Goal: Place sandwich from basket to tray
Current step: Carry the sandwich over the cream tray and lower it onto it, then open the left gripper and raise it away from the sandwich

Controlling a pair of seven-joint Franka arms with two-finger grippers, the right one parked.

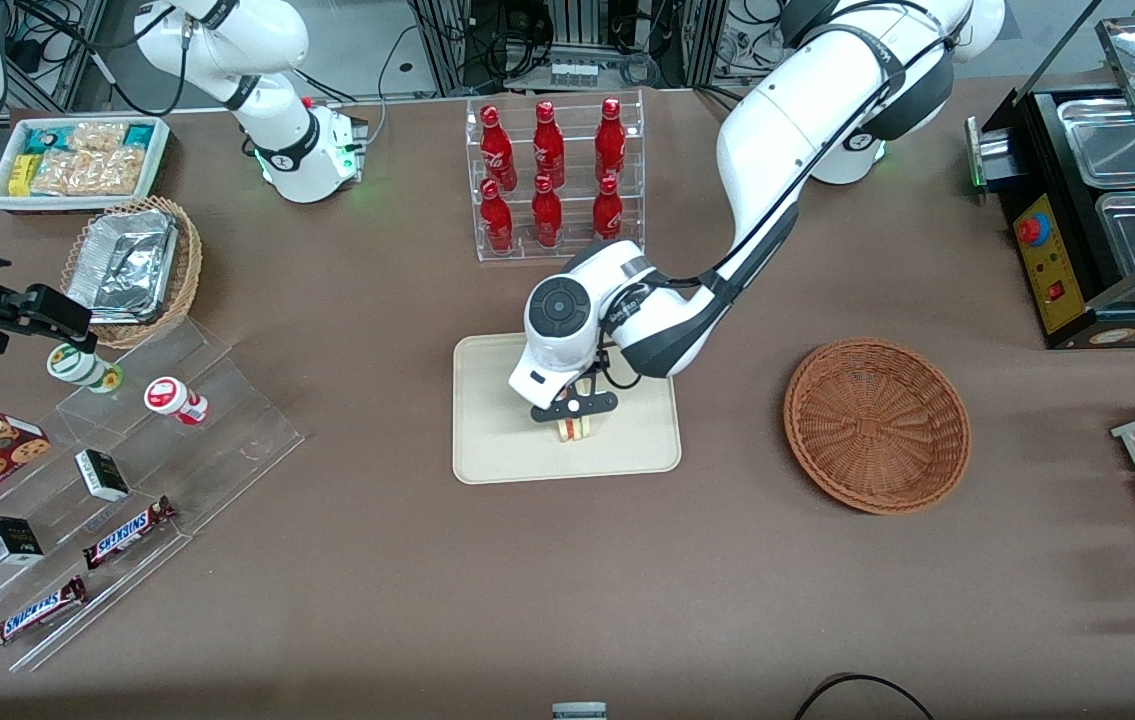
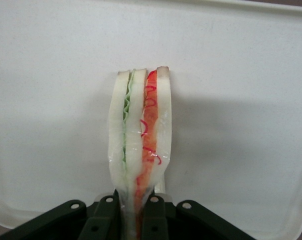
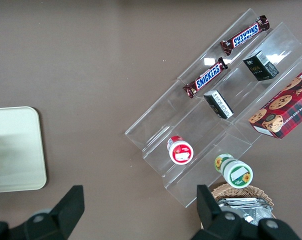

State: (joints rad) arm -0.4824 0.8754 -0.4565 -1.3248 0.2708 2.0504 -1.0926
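The sandwich (image 1: pixel 575 428), a wrapped wedge of pale bread with green and red layers (image 2: pixel 140 140), stands on edge over the cream tray (image 1: pixel 487 440). My left gripper (image 1: pixel 574 410) is directly above the tray's middle, shut on the sandwich's narrow end, fingers (image 2: pixel 156 212) pressing it from both sides. In the wrist view the tray (image 2: pixel 241 100) fills the background under the sandwich. The reddish-brown round basket (image 1: pixel 877 424) sits beside the tray toward the working arm's end, with nothing in it.
A clear rack of red bottles (image 1: pixel 552 175) stands farther from the front camera than the tray. Clear stepped shelves with Snickers bars (image 1: pixel 127 532) and small boxes lie toward the parked arm's end, as does a tan basket of foil containers (image 1: pixel 132 265). A black warmer (image 1: pixel 1097 220) is at the working arm's end.
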